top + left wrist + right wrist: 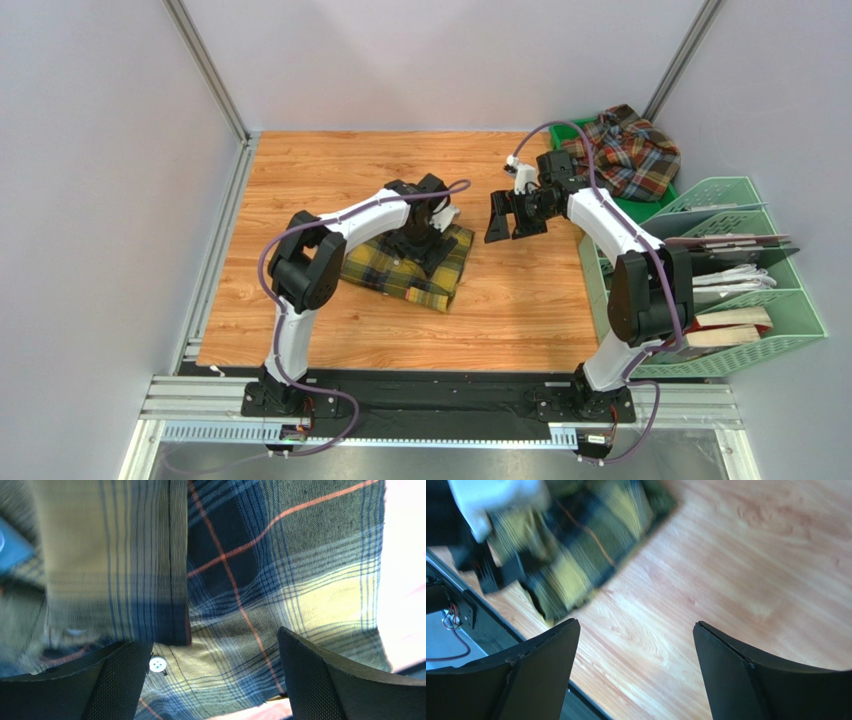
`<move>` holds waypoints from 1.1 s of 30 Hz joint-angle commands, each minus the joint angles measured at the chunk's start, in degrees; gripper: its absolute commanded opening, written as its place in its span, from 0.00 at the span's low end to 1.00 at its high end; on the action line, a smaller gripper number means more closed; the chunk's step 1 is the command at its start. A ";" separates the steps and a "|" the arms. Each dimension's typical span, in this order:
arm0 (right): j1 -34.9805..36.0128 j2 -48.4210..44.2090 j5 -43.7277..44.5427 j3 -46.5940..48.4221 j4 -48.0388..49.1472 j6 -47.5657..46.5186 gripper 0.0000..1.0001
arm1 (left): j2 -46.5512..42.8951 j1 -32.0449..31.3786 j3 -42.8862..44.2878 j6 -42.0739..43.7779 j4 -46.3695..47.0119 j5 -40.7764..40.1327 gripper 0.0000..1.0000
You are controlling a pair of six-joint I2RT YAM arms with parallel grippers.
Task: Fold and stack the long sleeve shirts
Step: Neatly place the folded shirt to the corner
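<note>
The yellow and black check shirt lies folded into a compact rectangle on the wooden table, left of centre. My left gripper hovers right over its top, open; close up, the plaid cloth and a white button show between the spread fingers, which grip nothing. To the right, my right gripper hangs open above bare wood, apart from the shirt, with only tabletop between its fingers. The rust-red and teal-grey check shirt lies crumpled at the back right.
A green tray sits under the rust-red shirt at the back right corner. A green file rack holding papers and books stands along the table's right edge. Grey walls close in the left, the back and the right.
</note>
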 commanded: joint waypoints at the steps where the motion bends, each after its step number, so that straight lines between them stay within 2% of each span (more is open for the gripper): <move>1: -1.35 -1.04 1.08 0.06 -1.27 -1.72 0.91 | 4.66 8.82 4.63 -0.11 -6.92 -7.00 0.97; 6: -3.20 0.45 0.55 1.81 -1.79 -2.07 0.91 | 5.27 22.25 10.87 6.13 -14.05 -4.29 0.95; 10: -4.52 1.60 -0.24 2.78 -3.20 -3.03 0.91 | 7.55 29.83 14.92 9.91 -16.43 -5.17 0.95; 15: -5.58 1.95 -0.42 1.64 -3.29 -3.48 0.91 | 17.39 39.74 26.41 4.57 -18.54 -2.63 0.94; 19: -5.84 2.04 -0.33 1.38 -3.47 -4.00 0.91 | 19.26 41.27 30.05 0.96 -14.97 -3.41 0.93; 22: -6.01 2.30 -0.42 1.20 -3.47 -4.18 0.91 | 14.43 41.09 27.42 -2.03 -9.95 -0.09 0.93; 26: -6.19 3.27 -2.17 2.25 -4.08 -4.27 0.91 | 1.80 40.48 20.83 -3.09 -3.25 7.39 0.94; 30: -6.19 4.59 -4.28 4.01 -5.84 -4.62 0.91 | -7.89 38.98 16.01 2.86 -3.07 5.82 0.94; 32: -6.19 4.59 -5.16 4.36 -5.93 -4.53 0.91 | -11.58 38.98 14.32 10.15 -5.35 2.92 0.89; 33: -6.28 4.59 -5.43 4.54 -6.10 -4.62 0.91 | -12.21 38.98 13.36 14.35 -10.32 3.35 0.88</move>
